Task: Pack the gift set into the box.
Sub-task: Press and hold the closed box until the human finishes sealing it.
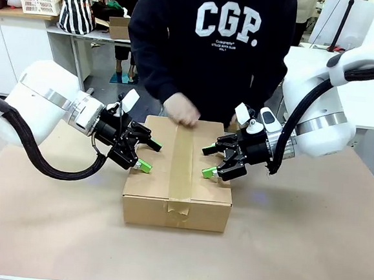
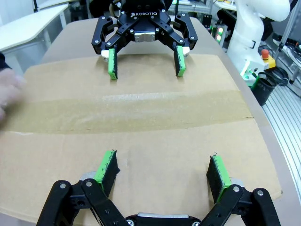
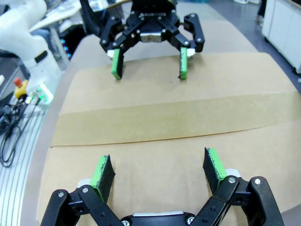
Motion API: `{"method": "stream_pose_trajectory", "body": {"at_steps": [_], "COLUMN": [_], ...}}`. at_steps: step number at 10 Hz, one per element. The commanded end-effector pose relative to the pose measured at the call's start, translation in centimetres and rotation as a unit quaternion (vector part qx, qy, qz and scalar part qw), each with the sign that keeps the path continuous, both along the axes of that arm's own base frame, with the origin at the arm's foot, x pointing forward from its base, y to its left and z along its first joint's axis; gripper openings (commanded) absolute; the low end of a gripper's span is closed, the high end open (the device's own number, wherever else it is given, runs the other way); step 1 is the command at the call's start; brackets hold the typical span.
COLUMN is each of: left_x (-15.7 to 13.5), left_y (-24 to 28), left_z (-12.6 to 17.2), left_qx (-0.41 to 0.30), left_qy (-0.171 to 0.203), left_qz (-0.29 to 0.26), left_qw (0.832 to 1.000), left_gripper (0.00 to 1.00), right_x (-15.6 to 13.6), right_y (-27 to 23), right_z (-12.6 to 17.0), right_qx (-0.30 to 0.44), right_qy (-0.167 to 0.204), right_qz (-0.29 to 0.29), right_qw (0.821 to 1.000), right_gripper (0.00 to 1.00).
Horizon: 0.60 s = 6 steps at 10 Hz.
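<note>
A large, shallow brown cardboard box (image 1: 179,178) sits in the middle of the desk (image 1: 308,240), which is covered in brown paper. The box is closed: its top flaps lie flat, and a wide strip of brown packing tape (image 1: 181,162) runs along the centre seam from the far edge to the near edge and folds down over the near side. Whatever is inside cannot be seen.

The robot's left hand (image 1: 148,156) comes in from the left and hovers over the left half of the box top, its two green-padded fingers spread apart and holding nothing. The robot's right hand (image 1: 208,161) comes in from the right and hovers over the right half, also spread wide and holding nothing. The two hands face each other across the taped seam.

In the left wrist view, the left hand (image 2: 162,172) frames the lid with the right hand (image 2: 145,63) opposite, beyond the tape.

A person in a dark sweatshirt stands at the far side of the desk. The person's hand (image 1: 182,108), blurred, is at the far edge of the box, over the end of the tape.
</note>
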State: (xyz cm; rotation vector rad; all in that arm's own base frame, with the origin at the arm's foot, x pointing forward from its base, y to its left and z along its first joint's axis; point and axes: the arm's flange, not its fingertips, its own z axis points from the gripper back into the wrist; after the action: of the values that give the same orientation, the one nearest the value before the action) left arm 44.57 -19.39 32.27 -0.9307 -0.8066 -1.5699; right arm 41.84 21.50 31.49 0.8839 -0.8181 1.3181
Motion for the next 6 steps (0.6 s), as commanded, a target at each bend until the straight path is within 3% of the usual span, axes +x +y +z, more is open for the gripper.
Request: {"method": "stream_pose_trajectory", "body": {"at_steps": [1,6], "left_x": [-0.05,-0.05], "left_y": [0.11,0.11], "left_z": [-0.1,-0.1], "left_qx": [-0.001,-0.001], "left_qy": [0.007,0.007], "left_qz": [-0.002,-0.002], "left_qw": [1.0,1.0], "left_gripper": [1.0,1.0], "right_x": [-0.15,-0.15], "right_y": [-0.11,-0.11], "right_z": [-0.22,-0.22], "right_qx": [0.004,0.004], "right_qy": [0.006,0.006], "right_qz": [-0.006,-0.006], "right_qw": [1.0,1.0], "right_gripper": [1.0,1.0]}}
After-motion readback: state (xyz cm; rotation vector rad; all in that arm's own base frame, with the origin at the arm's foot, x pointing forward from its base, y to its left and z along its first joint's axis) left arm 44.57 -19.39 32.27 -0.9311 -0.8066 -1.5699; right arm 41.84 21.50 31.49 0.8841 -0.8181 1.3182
